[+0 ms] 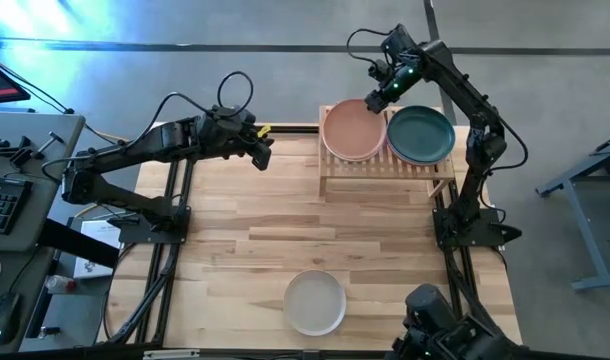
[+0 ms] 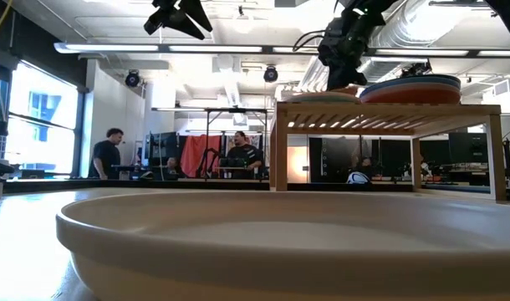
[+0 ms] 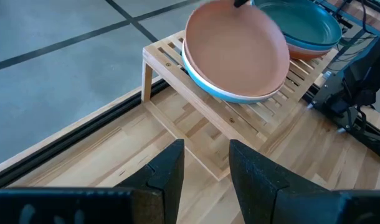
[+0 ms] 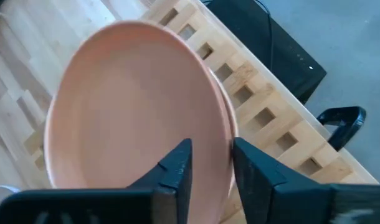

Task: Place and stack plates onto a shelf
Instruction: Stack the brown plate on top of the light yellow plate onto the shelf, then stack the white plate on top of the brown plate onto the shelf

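A pink plate sits tilted on top of the left stack on the bamboo shelf, over a light blue plate. My right gripper is opening around the pink plate's far-right rim. The right stack is topped by a dark teal plate, with an orange one under it. A grey-white plate lies flat on the table near its near edge. My left gripper hovers open, left of the shelf and high above the table. My right gripper straddles the pink plate's rim on the far-right side, one finger inside the plate and one outside. The fingers come slanting down from the far side. The edge between them is raised, and the opposite edge rests on the blue plate.
The shelf stands at the table's far right. The right arm's base is just near of it. Bare wood lies between the shelf and the grey-white plate. People stand in the room beyond the table.
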